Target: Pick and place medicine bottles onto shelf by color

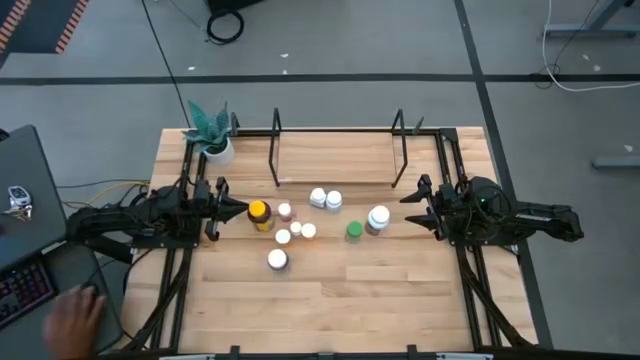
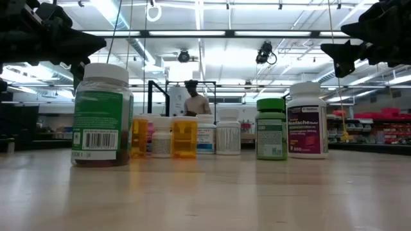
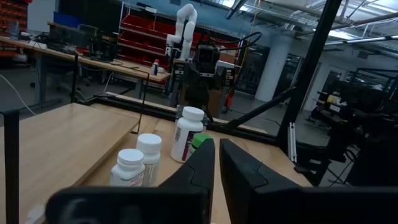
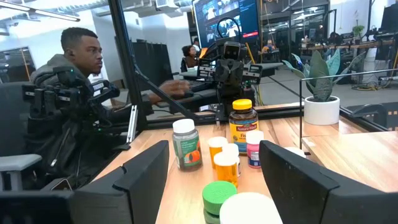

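The medicine bottles (image 1: 300,225) stand upright in a loose group at mid-table: a yellow-capped amber one (image 1: 258,213), a green one (image 1: 353,230), small orange ones (image 2: 185,136), and white-capped ones (image 1: 378,218) (image 1: 277,260). The shelf (image 1: 335,155), black rails on a wooden base, stands at the far edge. My left gripper (image 1: 240,210) (image 3: 217,165) is shut, raised just left of the amber bottle. My right gripper (image 1: 408,207) (image 4: 214,152) is open, raised just right of the white bottle, with the green cap (image 4: 219,193) showing between its fingers.
A white pot with a green plant (image 1: 213,140) stands at the table's far-left corner. A person's hand (image 1: 72,315) and a keyboard (image 1: 25,290) lie off the table's left edge. Bare wood (image 1: 350,300) stretches along the near side.
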Robot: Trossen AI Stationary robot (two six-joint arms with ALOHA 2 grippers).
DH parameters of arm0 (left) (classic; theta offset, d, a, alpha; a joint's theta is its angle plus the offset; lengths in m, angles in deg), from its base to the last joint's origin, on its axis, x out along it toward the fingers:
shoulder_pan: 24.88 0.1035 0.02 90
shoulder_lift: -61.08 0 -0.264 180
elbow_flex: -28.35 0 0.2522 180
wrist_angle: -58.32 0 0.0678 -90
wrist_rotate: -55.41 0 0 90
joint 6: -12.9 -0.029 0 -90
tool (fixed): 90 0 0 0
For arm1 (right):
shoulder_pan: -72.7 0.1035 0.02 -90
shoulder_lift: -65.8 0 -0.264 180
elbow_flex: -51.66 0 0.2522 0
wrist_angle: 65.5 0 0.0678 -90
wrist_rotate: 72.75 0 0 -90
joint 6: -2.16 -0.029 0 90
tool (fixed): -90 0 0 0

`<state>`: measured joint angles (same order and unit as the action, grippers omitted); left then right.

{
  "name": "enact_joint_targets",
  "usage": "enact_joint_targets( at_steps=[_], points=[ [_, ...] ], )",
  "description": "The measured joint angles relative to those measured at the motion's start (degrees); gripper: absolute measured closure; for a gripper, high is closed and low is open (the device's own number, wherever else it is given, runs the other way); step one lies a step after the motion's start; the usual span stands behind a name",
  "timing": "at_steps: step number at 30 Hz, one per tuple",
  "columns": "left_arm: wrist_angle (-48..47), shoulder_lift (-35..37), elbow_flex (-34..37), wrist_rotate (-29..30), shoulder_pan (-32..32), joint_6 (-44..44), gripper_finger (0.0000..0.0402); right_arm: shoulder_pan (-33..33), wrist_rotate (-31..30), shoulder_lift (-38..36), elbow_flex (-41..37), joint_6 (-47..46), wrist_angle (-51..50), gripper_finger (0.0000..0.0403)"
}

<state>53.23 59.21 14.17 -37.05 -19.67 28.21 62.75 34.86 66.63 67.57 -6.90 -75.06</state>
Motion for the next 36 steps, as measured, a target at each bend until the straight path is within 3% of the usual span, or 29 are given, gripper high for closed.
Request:
enact_joint_targets(
  at_steps=[36],
  points=[
    [0.02,0.0,-0.01,0.0,0.0,0.0,0.037,0.0,-0.01,0.0,-0.02,0.0,0.0,0.0146]
  ],
)
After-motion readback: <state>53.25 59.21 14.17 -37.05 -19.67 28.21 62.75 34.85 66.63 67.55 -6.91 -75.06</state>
